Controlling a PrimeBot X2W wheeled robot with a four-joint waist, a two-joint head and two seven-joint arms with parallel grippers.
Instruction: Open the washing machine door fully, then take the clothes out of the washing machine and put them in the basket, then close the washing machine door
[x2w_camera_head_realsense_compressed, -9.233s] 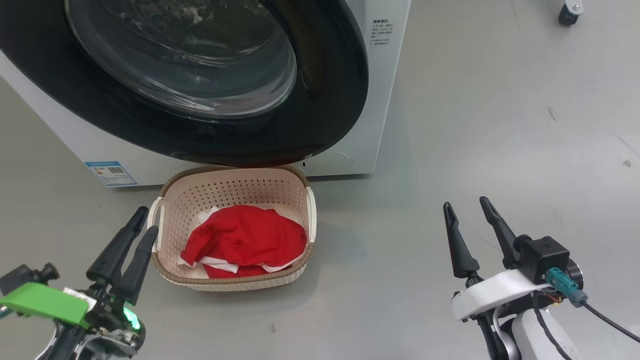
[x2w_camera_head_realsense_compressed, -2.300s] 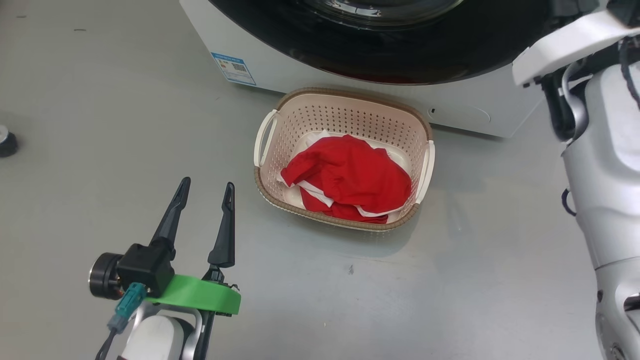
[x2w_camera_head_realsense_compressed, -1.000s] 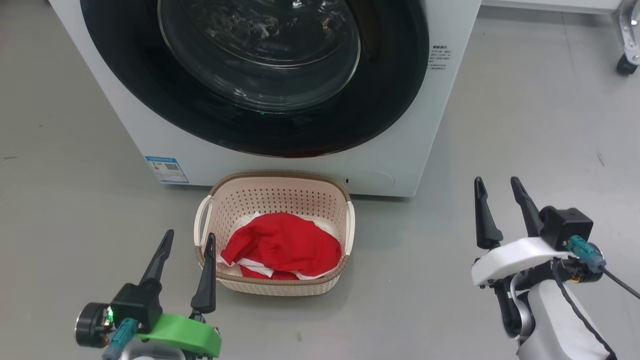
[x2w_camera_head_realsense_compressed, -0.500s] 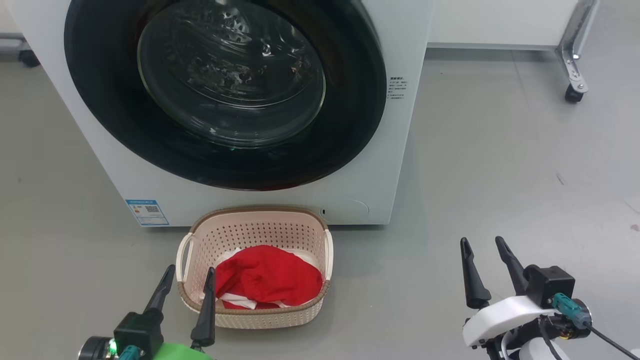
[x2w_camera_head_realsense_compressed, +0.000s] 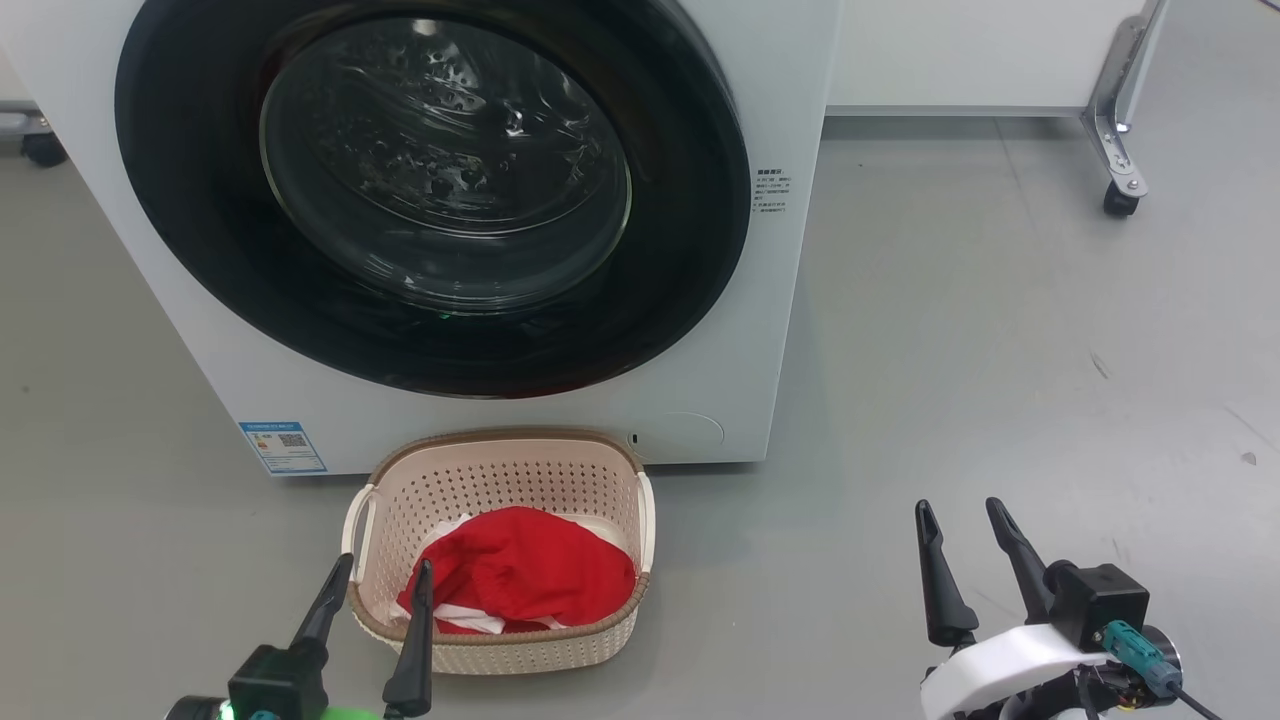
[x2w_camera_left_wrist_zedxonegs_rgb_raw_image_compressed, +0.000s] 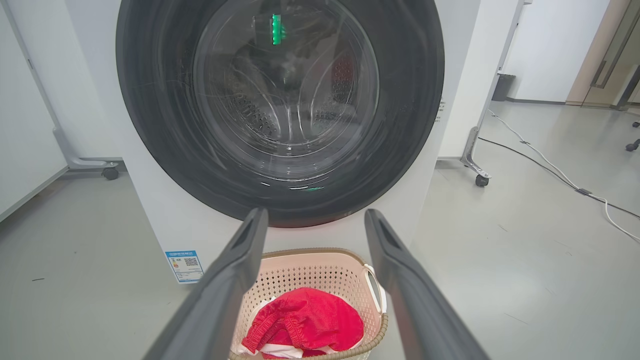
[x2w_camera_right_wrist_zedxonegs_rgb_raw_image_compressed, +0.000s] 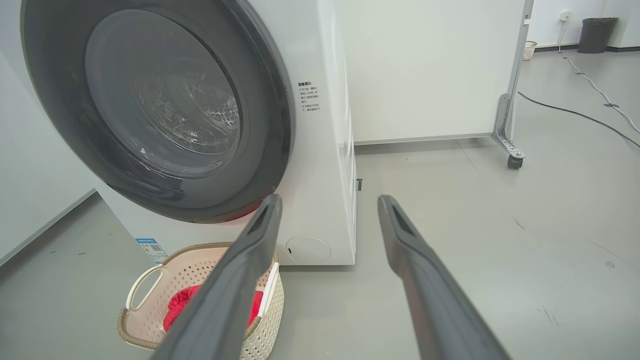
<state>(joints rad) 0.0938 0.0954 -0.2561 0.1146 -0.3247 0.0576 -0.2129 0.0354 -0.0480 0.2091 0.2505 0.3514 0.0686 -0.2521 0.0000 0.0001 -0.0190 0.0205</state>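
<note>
The washing machine (x2w_camera_head_realsense_compressed: 785, 300) stands ahead, and the washing machine door (x2w_camera_head_realsense_compressed: 445, 165) lies flush against its front. Through the glass (x2w_camera_left_wrist_zedxonegs_rgb_raw_image_compressed: 285, 95) I see only the bare steel drum. On the floor just in front sits the basket (x2w_camera_head_realsense_compressed: 510, 438), with the red and white clothes (x2w_camera_head_realsense_compressed: 520, 572) heaped inside it. My left gripper (x2w_camera_head_realsense_compressed: 385, 565) hovers open and empty at the basket's near left edge. My right gripper (x2w_camera_head_realsense_compressed: 956, 505) is open and empty over bare floor, well to the basket's right. The left wrist view shows the basket (x2w_camera_left_wrist_zedxonegs_rgb_raw_image_compressed: 310, 252) (x2w_camera_right_wrist_zedxonegs_rgb_raw_image_compressed: 150, 280) low between the spread fingers; the right one shows it at lower left, partly behind the left finger.
A white panel on a castered metal foot (x2w_camera_head_realsense_compressed: 1117, 195) stands behind the machine at the right. A cable (x2w_camera_left_wrist_zedxonegs_rgb_raw_image_compressed: 550, 170) runs across the floor further right. A dark bin (x2w_camera_right_wrist_zedxonegs_rgb_raw_image_compressed: 595, 35) stands far off. Grey floor stretches to the right of the machine.
The head camera has tilted up, so the machine and basket sit lower in view. Both grippers stay open and empty, and the door has swung shut; the clothes have not moved.
</note>
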